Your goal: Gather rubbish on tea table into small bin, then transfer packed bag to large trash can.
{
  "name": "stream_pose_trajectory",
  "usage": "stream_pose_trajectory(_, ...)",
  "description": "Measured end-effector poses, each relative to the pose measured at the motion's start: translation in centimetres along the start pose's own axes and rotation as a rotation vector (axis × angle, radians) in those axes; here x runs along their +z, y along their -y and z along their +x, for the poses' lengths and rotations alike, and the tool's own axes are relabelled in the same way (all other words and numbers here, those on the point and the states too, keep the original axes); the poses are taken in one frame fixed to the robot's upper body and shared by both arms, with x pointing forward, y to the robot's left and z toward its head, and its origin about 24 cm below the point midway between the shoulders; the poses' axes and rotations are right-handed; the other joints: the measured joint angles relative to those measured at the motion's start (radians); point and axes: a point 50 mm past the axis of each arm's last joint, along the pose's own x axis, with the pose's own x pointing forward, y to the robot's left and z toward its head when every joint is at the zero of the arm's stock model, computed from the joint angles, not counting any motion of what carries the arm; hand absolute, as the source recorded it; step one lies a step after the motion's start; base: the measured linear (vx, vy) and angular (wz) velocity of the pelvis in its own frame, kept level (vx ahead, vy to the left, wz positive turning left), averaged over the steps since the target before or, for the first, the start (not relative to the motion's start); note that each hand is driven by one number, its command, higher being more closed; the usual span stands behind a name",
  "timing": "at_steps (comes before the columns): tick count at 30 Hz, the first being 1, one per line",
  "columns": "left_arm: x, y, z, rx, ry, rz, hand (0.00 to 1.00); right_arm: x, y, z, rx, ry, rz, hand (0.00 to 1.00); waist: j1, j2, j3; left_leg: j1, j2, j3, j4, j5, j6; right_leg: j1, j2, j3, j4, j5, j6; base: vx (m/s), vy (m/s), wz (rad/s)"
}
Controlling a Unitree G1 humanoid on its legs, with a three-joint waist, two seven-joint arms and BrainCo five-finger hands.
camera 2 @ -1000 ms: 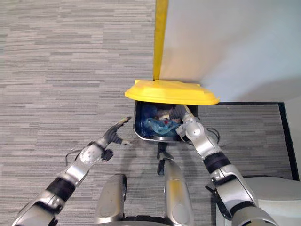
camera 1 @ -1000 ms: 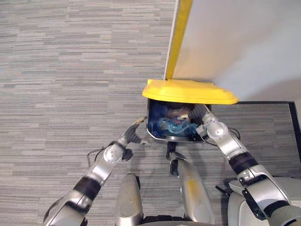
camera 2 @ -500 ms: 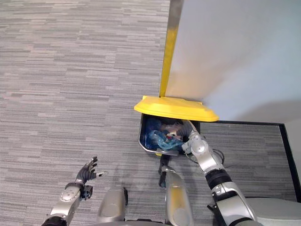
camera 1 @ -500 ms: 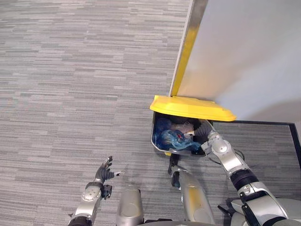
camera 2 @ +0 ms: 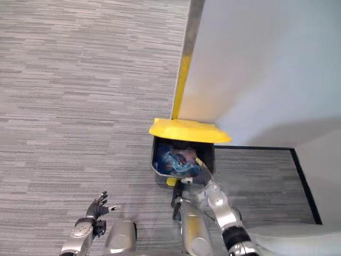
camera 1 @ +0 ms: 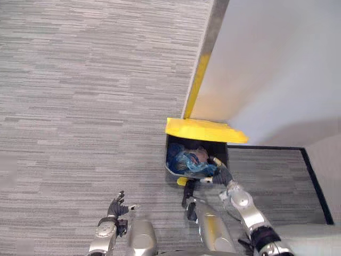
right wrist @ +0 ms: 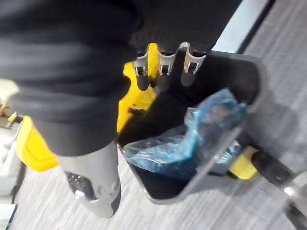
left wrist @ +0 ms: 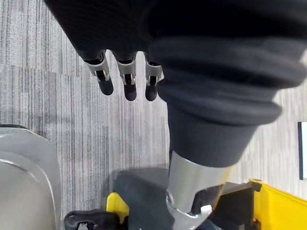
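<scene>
- Right hand (camera 1: 220, 176) is hovering at the bin's (camera 1: 222, 152) near rim, fingers (right wrist: 162, 72) straight, holding nothing.
- Blue bag (camera 1: 186, 160) is lying inside the bin.
- Left hand (camera 1: 114, 209) is hanging over the carpet (camera 1: 80, 106), fingers spread.

Bright, even light on grey carpet (camera 1: 80, 96); soft diagonal shadow across white wall (camera 1: 277, 53) beside yellow lid (camera 1: 205, 130); trash can (right wrist: 225, 72) interior dim.

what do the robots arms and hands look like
The left arm and right arm are rounded silver-grey metal; the right one has a dark band lower down. The left hand and right hand have silver fingers with dark tips, and a dark ribbed cover over the back and wrist.
</scene>
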Motion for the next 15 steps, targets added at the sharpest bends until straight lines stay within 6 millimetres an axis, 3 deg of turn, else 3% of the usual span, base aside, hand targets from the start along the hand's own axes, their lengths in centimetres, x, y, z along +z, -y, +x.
stream_pose_trajectory(1,-0.5,-0.2,-0.1,0.01,-0.02,-0.006,0.0,-1.5,-0.7,-1.1,0.002,-0.051,0.039,0.0,-0.007,-0.001,-0.007,0.005,0.002,0.007,-0.022,0.014,-0.003,0.001,-0.024,0.002,0.189,-0.058,-0.007,-0.16,-0.048,-0.15)
stream_pose_trajectory(3,-1.4,-0.4,-0.5,0.016,-0.049,-0.005,0.0,-3.5,-1.8,-2.6,-0.001,-0.122,0.099,0.0,-0.013,-0.02,-0.038,0.002,0.004,0.012,-0.033,0.022,-0.01,0.059,-0.048,0.026,0.301,-0.135,0.011,-0.03,-0.088,-0.19)
stream_pose_trajectory(4,-1.5,-0.6,-0.5,0.026,-0.059,-0.014,0.0,-4.8,-2.4,-3.6,0.0,-0.177,0.136,0.0,-0.02,-0.042,-0.05,-0.016,0.008,0.028,-0.03,0.025,-0.02,0.088,-0.033,0.035,0.228,-0.19,0.051,-0.03,-0.12,-0.32)
stream_pose_trajectory(5,-1.4,-0.1,-0.4,0.02,-0.065,-0.034,0.0,-5.5,-2.3,-3.9,-0.005,-0.204,0.143,0.0,-0.023,-0.023,-0.054,-0.021,0.021,0.034,-0.045,0.031,-0.029,0.11,-0.004,0.033,0.155,-0.191,0.053,-0.05,-0.111,-0.55)
stream_pose_trajectory(6,-1.5,0.8,-0.4,0.008,-0.068,-0.065,0.0,-6.5,-2.2,-4.5,-0.014,-0.247,0.153,0.0,-0.014,0.006,-0.074,-0.022,0.058,0.054,-0.097,0.062,-0.026,0.16,0.044,0.04,0.017,-0.208,0.042,0.02,-0.111,-0.68)
stream_pose_trajectory(7,-1.6,1.3,-0.5,0.009,-0.067,-0.102,0.0,-7.5,-2.3,-5.1,-0.02,-0.289,0.164,0.0,-0.008,-0.012,-0.087,0.009,0.038,0.103,-0.159,0.109,-0.043,0.183,0.008,0.036,0.038,-0.255,0.011,0.02,-0.154,-0.73)
stream_pose_trajectory(8,-1.3,1.9,-0.3,0.0,-0.064,-0.114,0.0,-8.9,-2.3,-5.5,-0.02,-0.358,0.171,0.0,-0.026,-0.005,-0.085,0.025,0.024,0.116,-0.197,0.138,-0.047,0.202,0.02,0.051,-0.016,-0.247,-0.008,-0.01,-0.156,-0.52)
stream_pose_trajectory(11,-0.9,2.2,-0.1,-0.007,-0.054,-0.121,0.0,-10.8,-1.7,-6.5,-0.037,-0.449,0.178,0.0,-0.032,0.025,-0.113,0.06,0.023,0.13,-0.295,0.189,-0.055,0.221,0.042,0.058,-0.089,-0.207,-0.023,-0.07,-0.06,-0.2)
stream_pose_trajectory(15,-1.6,1.9,-0.1,0.006,-0.087,-0.123,0.0,-12.8,-1.0,-7.8,-0.049,-0.553,0.165,0.0,-0.03,0.044,-0.143,0.089,0.005,0.117,-0.399,0.248,-0.046,0.241,0.047,0.054,-0.16,-0.171,-0.012,-0.06,-0.025,0.07)
